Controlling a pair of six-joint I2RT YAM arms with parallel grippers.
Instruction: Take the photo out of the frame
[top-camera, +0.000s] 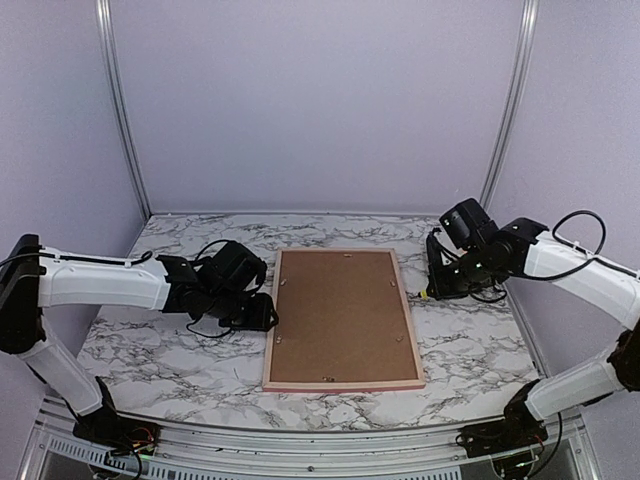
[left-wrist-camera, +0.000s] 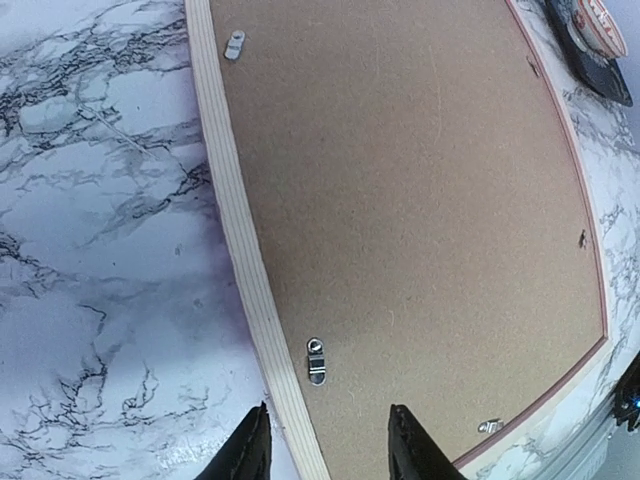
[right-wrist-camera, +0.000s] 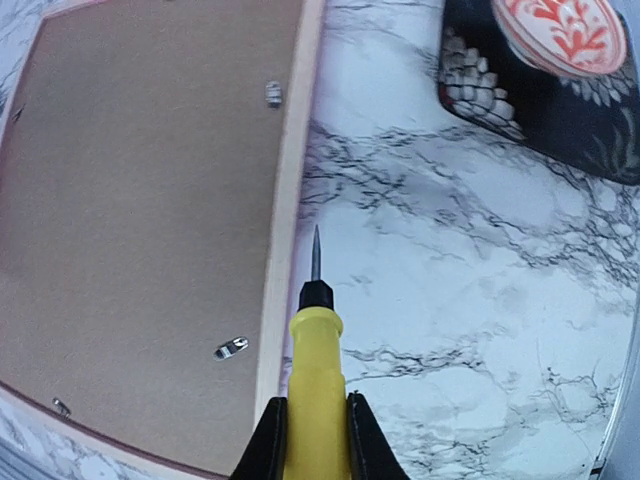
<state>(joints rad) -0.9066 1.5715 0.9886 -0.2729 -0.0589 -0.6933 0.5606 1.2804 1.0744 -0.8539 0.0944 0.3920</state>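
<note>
The pink frame (top-camera: 342, 385) lies face down in the middle of the table. Its brown backing board (top-camera: 340, 315) faces up, held by small metal clips (left-wrist-camera: 316, 360). The photo is hidden under the board. My left gripper (top-camera: 268, 312) is open and empty just above the frame's left edge; in the left wrist view (left-wrist-camera: 328, 450) its jaws straddle the pale frame border (left-wrist-camera: 235, 230) near one clip. My right gripper (top-camera: 432, 285) is right of the frame, shut on a yellow-handled screwdriver (right-wrist-camera: 316, 370). Its tip (right-wrist-camera: 316, 255) hangs over the marble just beside the frame's right edge (right-wrist-camera: 285, 220).
A dark patterned object with a red-and-white round top (right-wrist-camera: 545, 80) lies on the marble table (top-camera: 170, 345) right of the frame, near the right arm; it also shows in the left wrist view (left-wrist-camera: 590, 40). More clips (right-wrist-camera: 231, 349) sit along the board's edges.
</note>
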